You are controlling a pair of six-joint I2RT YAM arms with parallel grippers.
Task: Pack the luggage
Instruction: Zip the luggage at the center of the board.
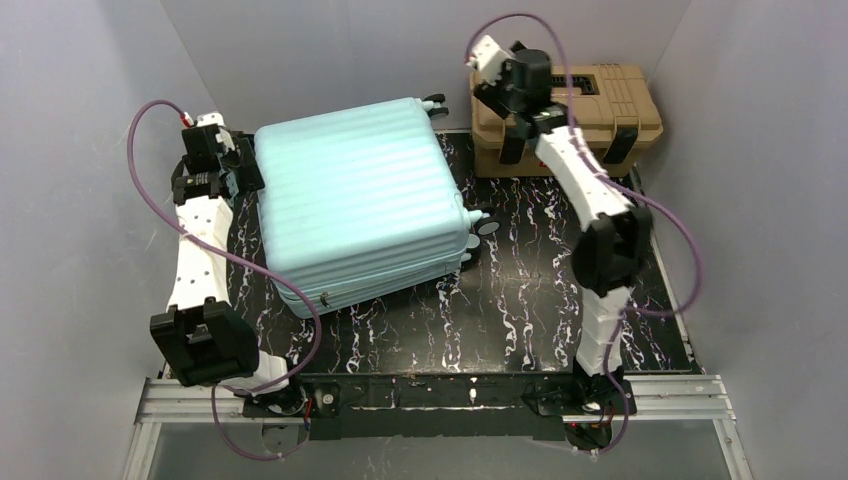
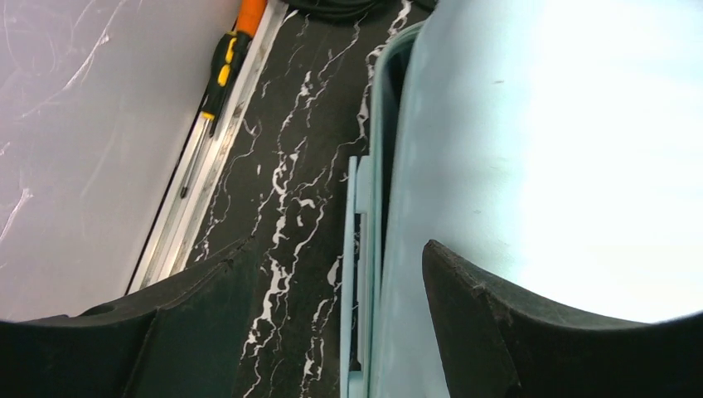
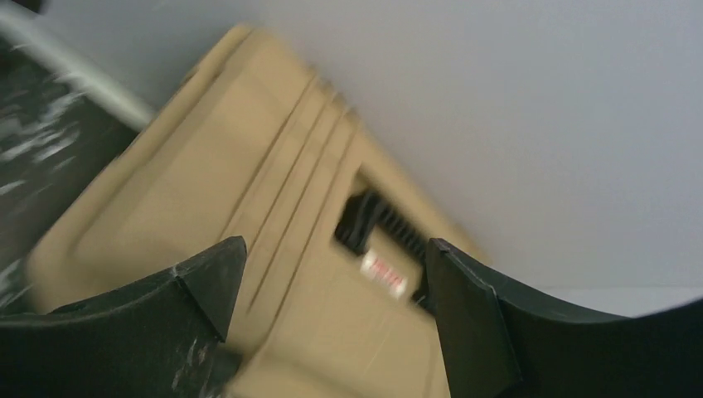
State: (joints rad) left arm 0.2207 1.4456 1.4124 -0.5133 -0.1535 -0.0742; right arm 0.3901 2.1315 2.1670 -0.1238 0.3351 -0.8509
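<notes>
**A:** Where's the suitcase [image 1: 360,205]?

**B:** Lying flat on the black marbled table [image 1: 520,300], left of the middle and towards the back. The ribbed mint shell faces up with the lid down, and the small black wheels [image 1: 488,226] point to the right.

**A:** And the left gripper [image 2: 336,249]?

**B:** It's right at the suitcase's left edge, spread wide. From its own camera, one of the fingers [image 2: 166,332] sits over bare table and the other over the pale shell, with the seam running between them. I can't tell whether either one touches.

**A:** The right gripper [image 3: 336,242]?

**B:** It's well away, above the tan toolbox [image 1: 600,110] in the far right corner. It's spread open too, with nothing pinched. That view is blurred, but the lid shows below the gap.

**A:** Anything else?

**B:** A screwdriver [image 2: 217,75] with a yellow-and-black handle lies along the table's left rim, by the wall.
</notes>
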